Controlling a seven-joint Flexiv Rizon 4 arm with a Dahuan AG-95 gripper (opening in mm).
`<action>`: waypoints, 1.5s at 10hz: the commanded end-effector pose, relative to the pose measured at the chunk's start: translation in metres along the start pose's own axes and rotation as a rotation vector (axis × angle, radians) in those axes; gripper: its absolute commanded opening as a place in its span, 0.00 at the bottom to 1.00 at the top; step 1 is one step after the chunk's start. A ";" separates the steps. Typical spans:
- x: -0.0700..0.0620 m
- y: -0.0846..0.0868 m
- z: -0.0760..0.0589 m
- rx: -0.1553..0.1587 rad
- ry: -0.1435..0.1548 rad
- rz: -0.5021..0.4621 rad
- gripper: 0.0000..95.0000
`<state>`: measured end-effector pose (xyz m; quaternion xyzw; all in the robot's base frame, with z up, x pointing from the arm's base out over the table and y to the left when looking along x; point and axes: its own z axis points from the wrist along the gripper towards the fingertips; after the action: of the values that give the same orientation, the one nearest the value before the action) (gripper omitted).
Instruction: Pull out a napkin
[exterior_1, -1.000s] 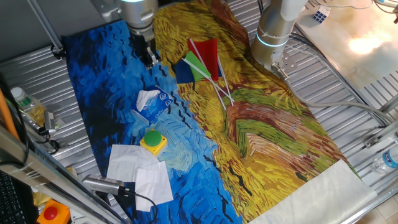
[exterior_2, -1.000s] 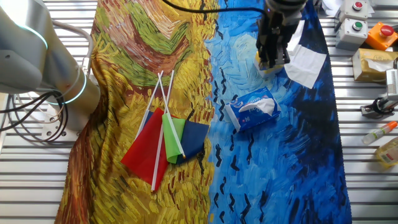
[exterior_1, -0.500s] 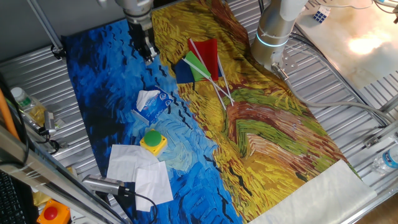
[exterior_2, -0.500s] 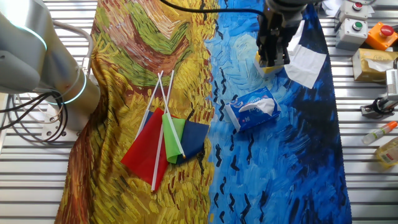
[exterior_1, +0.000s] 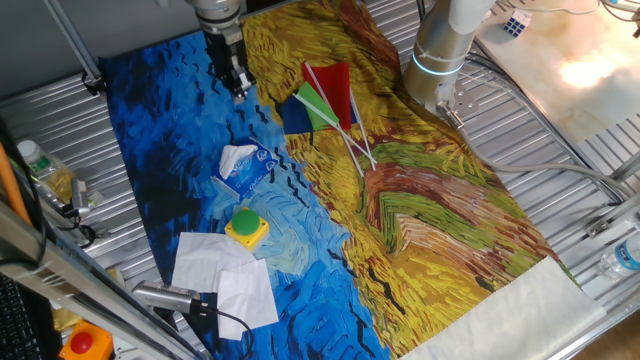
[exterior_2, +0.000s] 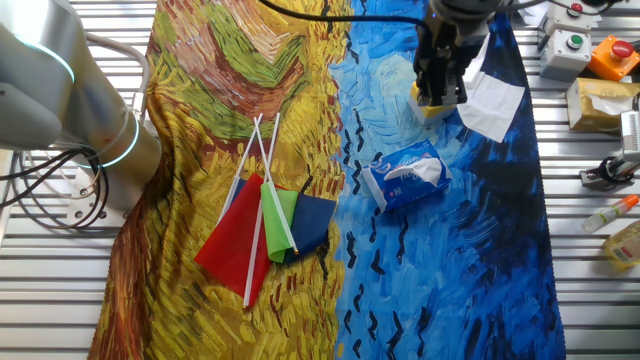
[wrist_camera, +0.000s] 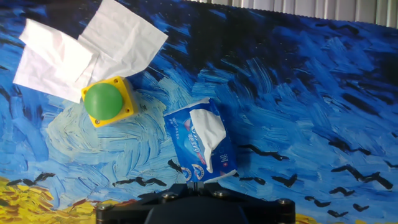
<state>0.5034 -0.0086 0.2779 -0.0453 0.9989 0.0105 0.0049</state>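
Note:
Two white napkin sheets (exterior_1: 207, 260) lie overlapping near the cloth's edge beside the yellow button box (exterior_1: 246, 227); they also show in the hand view (wrist_camera: 118, 32) and the other fixed view (exterior_2: 495, 100). A small blue tissue packet (exterior_1: 243, 168) lies on the blue cloth with white tissue (wrist_camera: 208, 127) poking out of its opening. My gripper (exterior_1: 232, 76) hangs high above the cloth, away from the packet, with its jaws together and nothing in them. In the hand view the gripper (wrist_camera: 198, 185) sits just below the packet (wrist_camera: 202, 146).
Red, green and blue flags (exterior_1: 320, 100) on white sticks lie on the yellow part of the cloth. The robot base (exterior_1: 440, 60) stands at the cloth's far edge. Button boxes (exterior_2: 570, 40) and bottles (exterior_2: 620, 240) sit on the metal table beside the cloth.
The gripper has risen a little and drifted slightly away from the packet. The packet, button box and napkins have not moved.

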 end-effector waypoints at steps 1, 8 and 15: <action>0.001 0.000 0.000 -0.006 0.000 0.000 0.00; 0.001 0.000 0.000 -0.011 0.009 -0.014 0.00; 0.001 0.000 0.002 -0.013 0.023 -0.019 0.40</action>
<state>0.5024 -0.0091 0.2755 -0.0540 0.9984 0.0158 -0.0067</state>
